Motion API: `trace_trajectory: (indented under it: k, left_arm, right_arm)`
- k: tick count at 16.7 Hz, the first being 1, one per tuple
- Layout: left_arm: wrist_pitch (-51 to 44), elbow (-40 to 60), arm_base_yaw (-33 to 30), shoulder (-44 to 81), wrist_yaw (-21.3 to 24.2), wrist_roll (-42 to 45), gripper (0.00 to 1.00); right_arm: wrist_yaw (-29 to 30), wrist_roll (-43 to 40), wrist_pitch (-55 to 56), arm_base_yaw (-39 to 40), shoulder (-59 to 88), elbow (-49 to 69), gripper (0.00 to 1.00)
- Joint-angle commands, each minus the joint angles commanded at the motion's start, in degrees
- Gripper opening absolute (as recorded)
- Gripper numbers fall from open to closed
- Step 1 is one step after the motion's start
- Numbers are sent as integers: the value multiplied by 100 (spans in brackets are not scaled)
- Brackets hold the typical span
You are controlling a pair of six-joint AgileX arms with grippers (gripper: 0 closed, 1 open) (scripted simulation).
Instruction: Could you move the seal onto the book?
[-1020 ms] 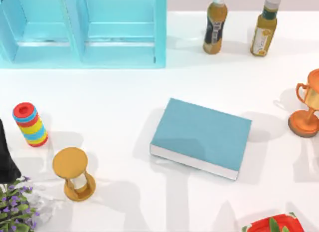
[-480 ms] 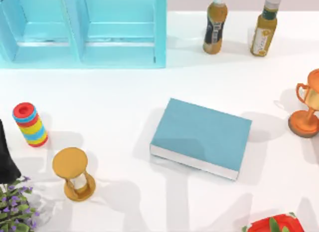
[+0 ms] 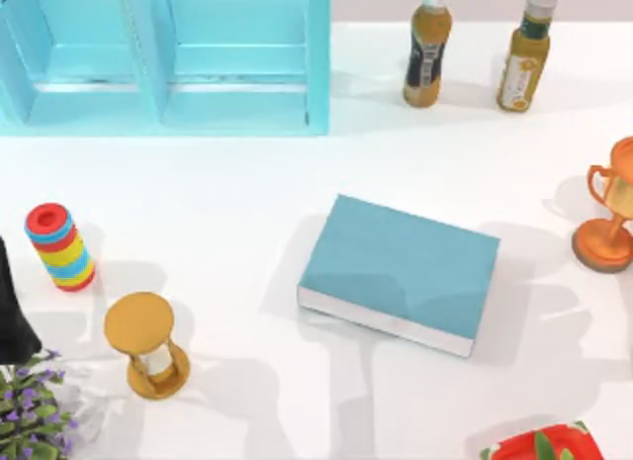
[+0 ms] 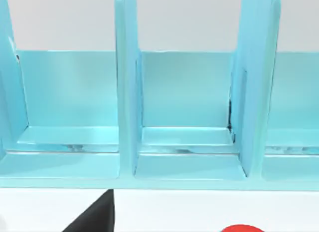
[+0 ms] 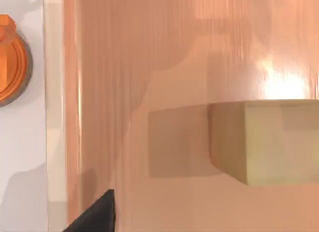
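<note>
one teal book (image 3: 400,273) lies flat on the white tabletop (image 3: 247,193), the landmark for everything else. behind it to the left stands a light-blue shelf unit (image 3: 163,59); behind it to the right, two bottles (image 3: 427,47). an orange trophy (image 3: 608,215) stands to its right, an hourglass (image 3: 146,345) and a striped ring stack (image 3: 60,246) to its left. the right wrist view faces a coppery-orange surface with a pale tan block (image 5: 264,141) on it, perhaps the seal. i cannot tell how either tool's fingers stand.

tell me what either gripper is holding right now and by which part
Cannot be told: neither wrist view shows fingers closed on anything. The book lies bare on the table.
</note>
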Motion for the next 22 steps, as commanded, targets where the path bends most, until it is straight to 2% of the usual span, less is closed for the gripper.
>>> trace_trajectory:
  k: [5,9,16,22]
  left_arm:
    - [0,0,0,0,0,0,100]
    - [0,0,0,0,0,0,100]
    - [0,0,0,0,0,0,100]
    - [0,0,0,0,0,0,100]
  right_arm:
    - [-9,-469,-1459,-481,2010,1777,100]
    - [-21,-677,-2073,-683,2713,2486,100]
    - [-22,-671,-2011,-674,2750,2438,100]
    - [-20,-665,-958,-673,2994,1626,100]
